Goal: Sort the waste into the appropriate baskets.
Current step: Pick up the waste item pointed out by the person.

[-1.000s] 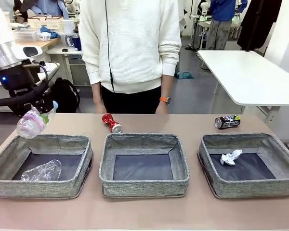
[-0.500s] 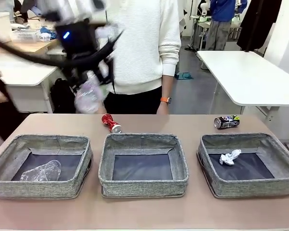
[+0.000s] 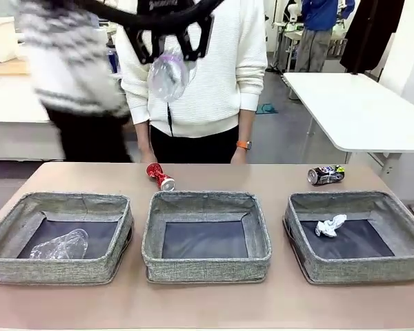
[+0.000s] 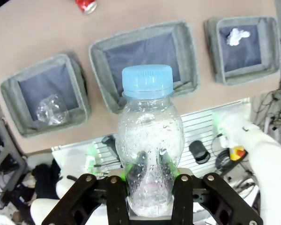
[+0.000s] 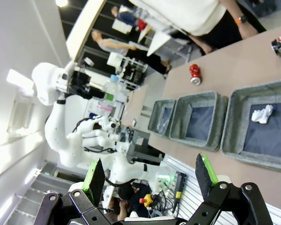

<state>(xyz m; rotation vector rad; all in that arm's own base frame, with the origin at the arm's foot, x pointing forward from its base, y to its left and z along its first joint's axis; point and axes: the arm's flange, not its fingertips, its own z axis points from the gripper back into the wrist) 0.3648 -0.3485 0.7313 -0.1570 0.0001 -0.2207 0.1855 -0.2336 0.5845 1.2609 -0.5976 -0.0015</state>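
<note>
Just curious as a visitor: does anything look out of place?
Yes: the left gripper holds a small clear bottle high above the table, and a crushed red can and black can lie outside the baskets.

No lettering can be read: the print on the crushed black can (image 3: 326, 174) and the crushed red can (image 3: 160, 176) is too small, and the small clear bottle (image 4: 150, 136) has no label

Beyond my tan desk (image 3: 207, 303), a white table (image 3: 359, 110) stands on grey floor (image 3: 276, 138); a dark coat (image 3: 369, 34) hangs by the white wall (image 3: 410, 48).
</note>
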